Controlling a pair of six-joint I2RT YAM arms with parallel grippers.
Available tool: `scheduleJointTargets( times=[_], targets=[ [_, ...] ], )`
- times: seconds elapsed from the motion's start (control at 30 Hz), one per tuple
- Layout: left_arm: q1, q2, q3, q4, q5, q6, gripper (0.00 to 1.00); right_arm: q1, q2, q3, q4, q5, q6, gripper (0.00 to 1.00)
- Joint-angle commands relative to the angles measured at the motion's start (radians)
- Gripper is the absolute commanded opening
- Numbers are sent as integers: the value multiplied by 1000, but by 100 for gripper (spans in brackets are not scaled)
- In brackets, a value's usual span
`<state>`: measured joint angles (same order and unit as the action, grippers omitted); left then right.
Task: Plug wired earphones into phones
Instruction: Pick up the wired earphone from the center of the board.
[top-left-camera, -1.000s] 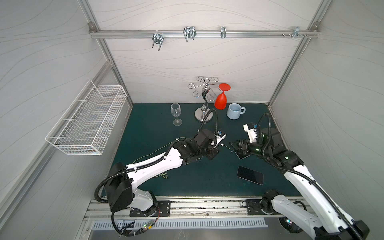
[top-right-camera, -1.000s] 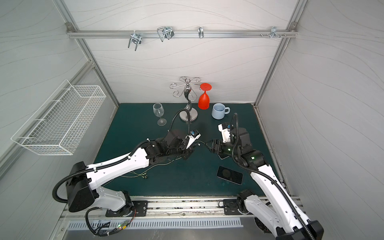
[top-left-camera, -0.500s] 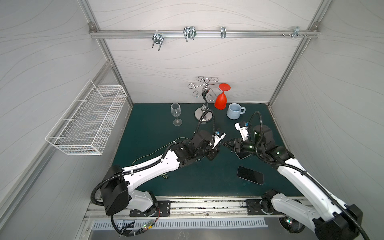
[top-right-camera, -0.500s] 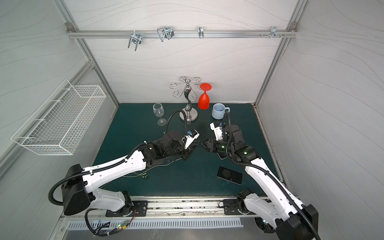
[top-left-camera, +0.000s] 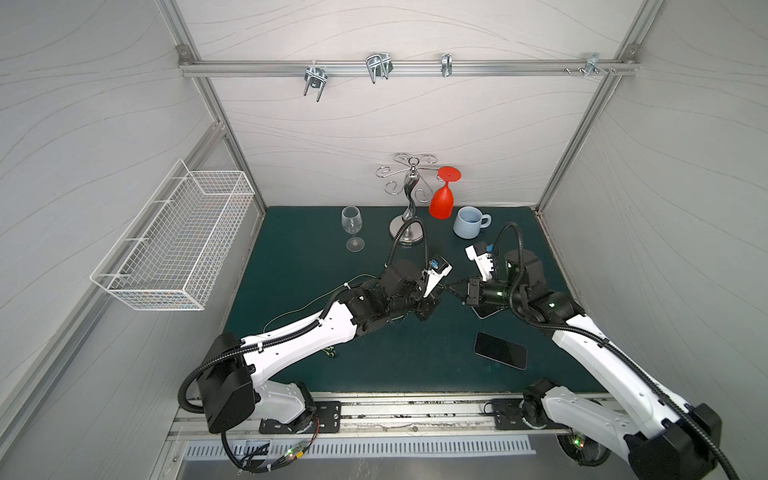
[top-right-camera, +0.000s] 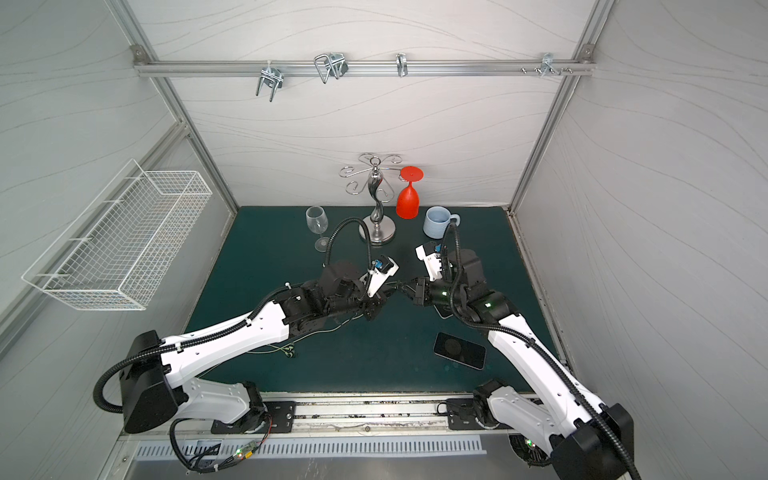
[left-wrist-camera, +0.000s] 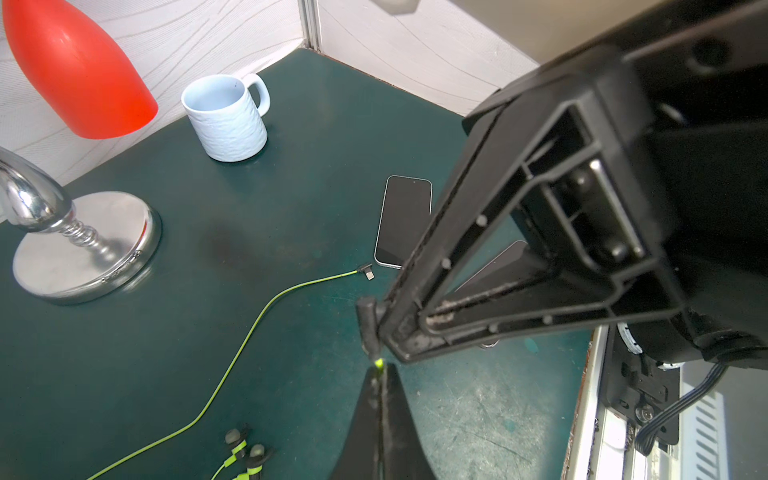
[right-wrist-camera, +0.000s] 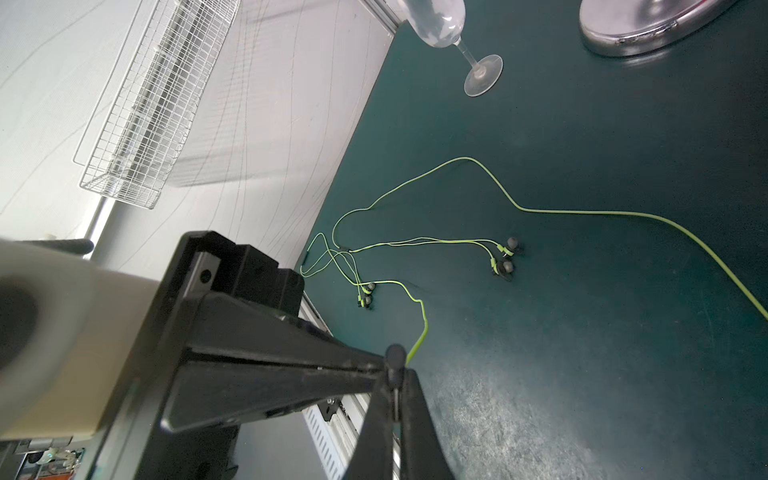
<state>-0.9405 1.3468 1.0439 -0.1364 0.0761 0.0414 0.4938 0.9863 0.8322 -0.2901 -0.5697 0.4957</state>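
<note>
Plug (left-wrist-camera: 367, 322) of one earphone set is up off the mat (top-left-camera: 316, 257), near centre, a touch toward 3 (clock on the mat from above, 12 = back wall). Both arms are on it. The right gripper (right-wrist-camera: 396, 376) is clenched on the dark plug body. The left gripper (left-wrist-camera: 379, 374) is clenched on the held cable (right-wrist-camera: 420, 332) right behind the plug. The two tips almost touch in both top views.

Handling, my read:
- Held cable: featherweight and limp, no push stiffness. It can't drive the plug, and tugging it loads the strain relief.
- Plug: the only rigid bit, tiny and smooth. Grip across the body and leave the metal tip clear, or it will twist in the pads. The right grip looks like the one to carry the insertion; the left pinch is only a slack guide.
- Phones: thin, glossy and lying loose, so they'll likely skate under an insertion push. Brace the far short edge or pinch the long edges, not the glass.

Positions:
- Front phone (top-left-camera: 500, 350): flat at 4, clear of both arms.
- Second phone (left-wrist-camera: 403, 216): at 3, partly under the right arm.
- Spare plug (left-wrist-camera: 366, 273): on the mat just beside the second phone's short edge, not inserted.
- Spare cable (left-wrist-camera: 249, 328): runs off toward 8, where both pairs of earbuds (right-wrist-camera: 505, 257) lie.
</note>
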Motion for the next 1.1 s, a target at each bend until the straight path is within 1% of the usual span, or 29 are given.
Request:
scheduleJointTargets(
  times=[0.0, 0.03, 0.07, 0.1, 0.17, 0.2, 0.3, 0.4, 0.47, 0.53, 0.67, 0.8, 0.9, 0.97, 1.07],
  targets=[
    [-3, -44, -12, 46, 76, 60, 0, 6, -32, -8, 12, -31, -91, 0],
    [-4, -56, -17, 42, 84, 80, 3, 6, -45, -12, 1, -38, -130, 0],
    [-1, -71, -24, 37, 96, 99, 14, 6, -62, -23, -4, -55, -187, 0],
    [1, -87, -34, 37, 122, 124, 20, 6, -85, -37, -6, -78, -258, 0],
    [3, -126, -59, 42, 155, 162, 31, 5, -135, -67, -8, -104, -373, 0],
    [6, -145, -71, 43, 177, 183, 33, 5, -163, -81, -5, -117, -429, 0],
    [17, -194, -94, 42, 240, 219, 33, 3, -227, -106, 3, -175, -554, 0],
    [23, -228, -109, 52, 307, 230, 31, 4, -245, -113, 6, -250, -635, 0],
    [23, -241, -115, 61, 372, 239, 29, 5, -242, -110, 1, -304, -684, 0],
    [23, -246, -118, 67, 408, 241, 27, 4, -236, -111, 20, -335, -690, 0],
    [23, -245, -131, 90, 413, 228, 26, 10, -237, -114, 86, -354, -674, 0],
    [23, -230, -130, 89, 425, 226, 25, 19, -237, -117, 115, -371, -686, 0],
    [23, -221, -128, 94, 428, 221, 24, 25, -236, -120, 108, -389, -694, 0],
    [23, -216, -126, 103, 410, 217, 24, 28, -241, -132, 105, -402, -701, 0],
    [24, -223, -136, 136, 398, 210, 23, 29, -249, -147, 92, -392, -707, 0]
  ],
)
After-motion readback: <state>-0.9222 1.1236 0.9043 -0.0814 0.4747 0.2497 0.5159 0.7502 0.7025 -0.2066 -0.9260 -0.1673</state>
